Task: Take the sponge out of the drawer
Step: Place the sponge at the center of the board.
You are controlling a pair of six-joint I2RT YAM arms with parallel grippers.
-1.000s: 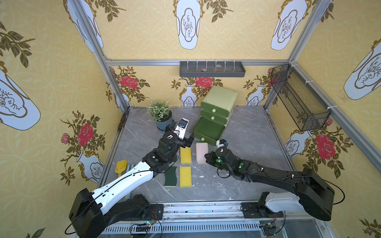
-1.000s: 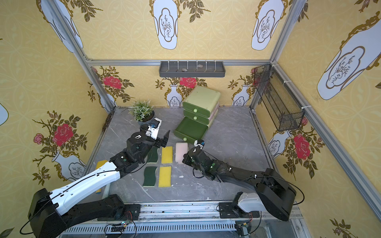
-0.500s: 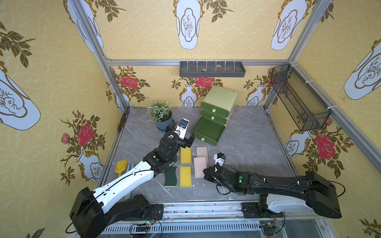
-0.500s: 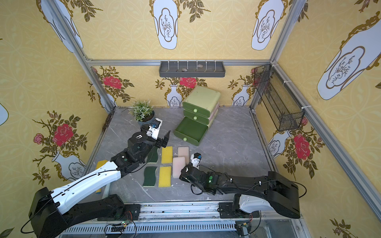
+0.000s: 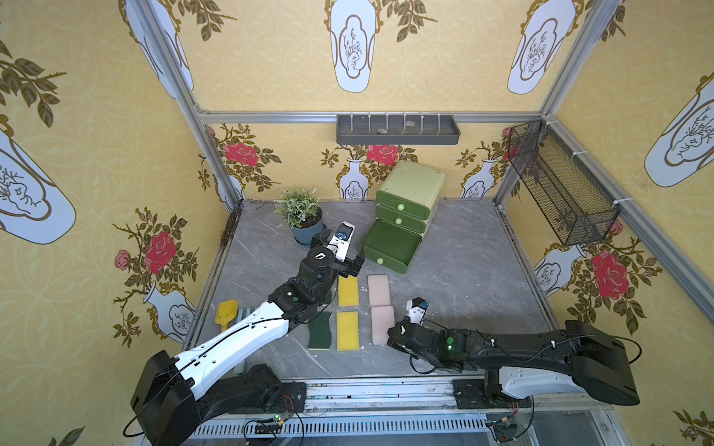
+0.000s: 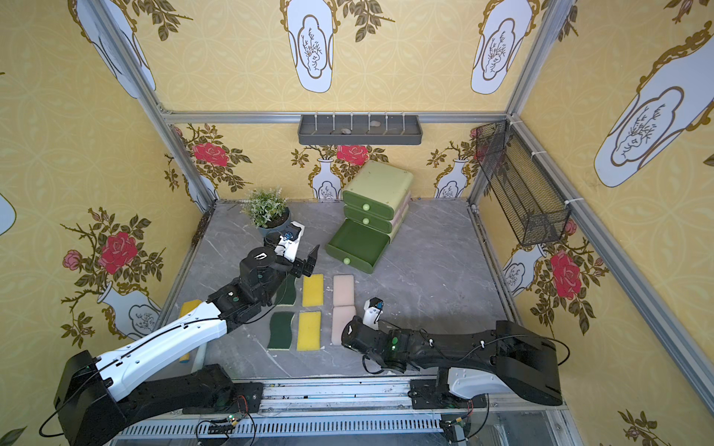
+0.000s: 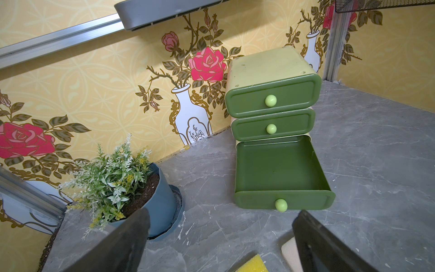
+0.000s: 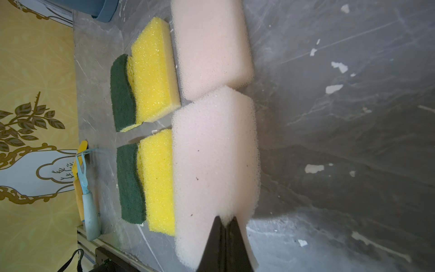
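Clenched jaws on the right arm (image 5: 502,349), dark tips pressed together and sunk into the foam at the near short end of the pink sponge (image 8: 214,164). Visible only in the right wrist view; hidden in both top views beneath the black wrist, together with part of that end of the sponge. Out of the bottom drawer (image 5: 390,243), low over the worktop (image 5: 463,270), well in front of the drawer's knob. Long axis running from the front rail toward the back wall, far end pointing at a second pink sponge (image 5: 378,285) and meeting it end to end in one line. Resting flat or slightly raised: cannot tell. Just beside its long edge, a yellow sponge (image 5: 347,330), then a green wavy sponge (image 5: 320,335). Another such pair farther back, with the green one (image 6: 288,293) partly under the left arm (image 5: 247,336). Released jaws on that arm, spread wide, hovering off the worktop, facing the pulled-out drawer, gripping nothing. Only two dark fingers (image 7: 127,240) in the left wrist view, cut off at the frame edge. Shut upper drawers (image 7: 270,96) above the open one. White emblem (image 5: 320,255) on the left wrist, no letters readable in it.
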